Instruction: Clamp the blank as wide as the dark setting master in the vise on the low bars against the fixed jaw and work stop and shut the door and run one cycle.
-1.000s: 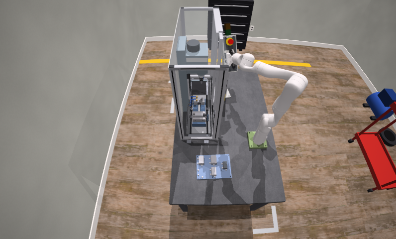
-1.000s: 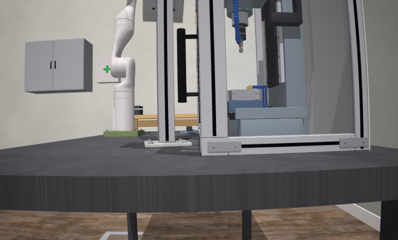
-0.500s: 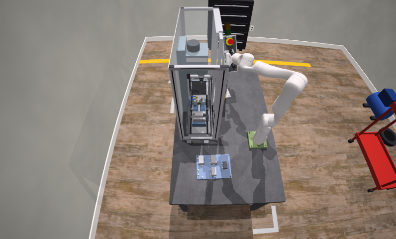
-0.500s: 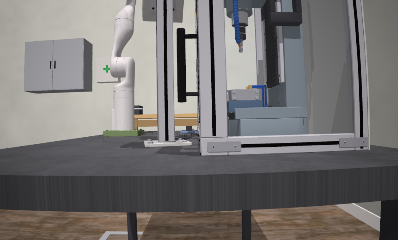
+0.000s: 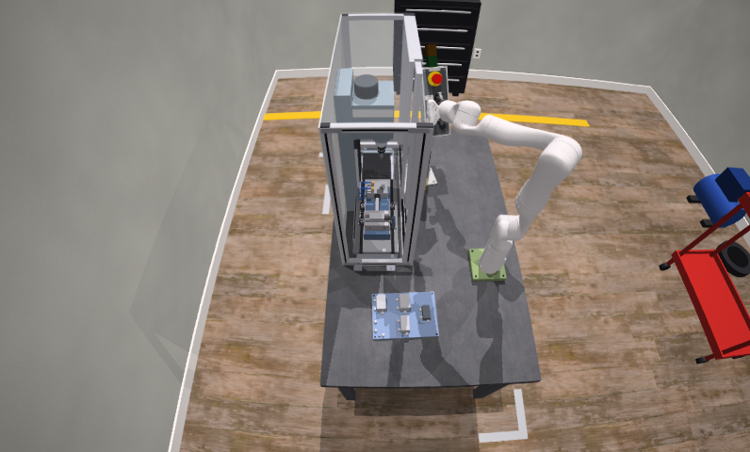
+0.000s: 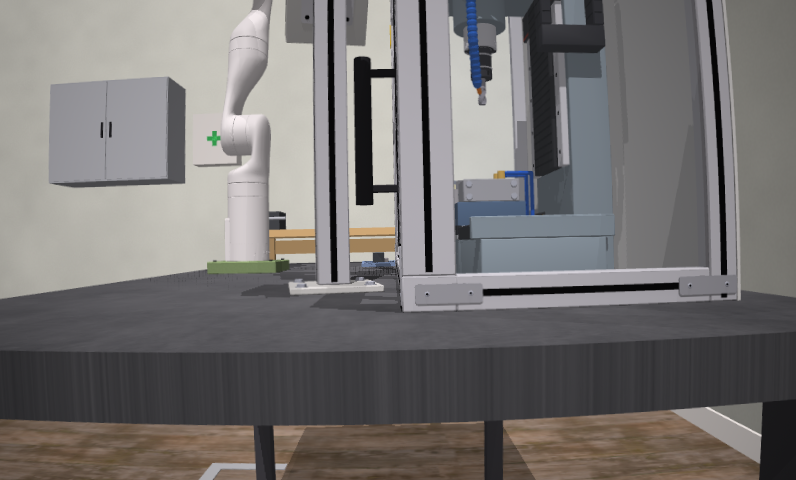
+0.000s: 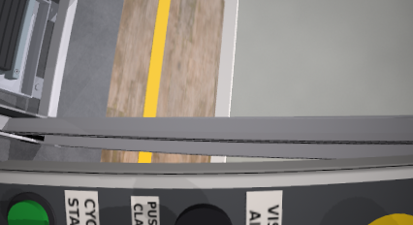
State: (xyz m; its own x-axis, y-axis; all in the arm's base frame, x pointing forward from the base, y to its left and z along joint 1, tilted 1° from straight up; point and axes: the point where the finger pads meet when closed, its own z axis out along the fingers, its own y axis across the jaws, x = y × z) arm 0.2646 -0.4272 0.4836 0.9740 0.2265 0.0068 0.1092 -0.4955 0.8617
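Well, the gripper [image 5: 432, 113] has its fingers drawn together, up by the control column's panel [image 5: 447, 124] [image 7: 170, 198], with nothing held that I can see. Close up, the panel shows the green button [image 7: 28, 212], the black knob [image 7: 204, 216] and a bit of yellow [image 7: 398, 220], each cut by the lower edge; how deep the knob sits, I can't tell.

Right beside the column rises the guard [image 5: 376, 128] [image 6: 426, 136], with a black handle [image 6: 363, 130] upright on its side. Through its cover I make out the vise [image 5: 377, 226] [image 6: 490, 190], grey jaws on a blue body. It's too small from here to tell whether a blank lies between them.

Farther off, the light-blue plate [image 5: 387, 330] carries three pale, plain, squarish metal blocks: a whitish one [image 5: 381, 302] near a corner, a greyer one [image 5: 404, 302] beside it, and another [image 5: 404, 323] nearer the table's end. The dark, narrow-looking setting master [image 5: 425, 312] stands to one side of them. Which blank matches its width, and so exactly where the right one is, I can't tell.
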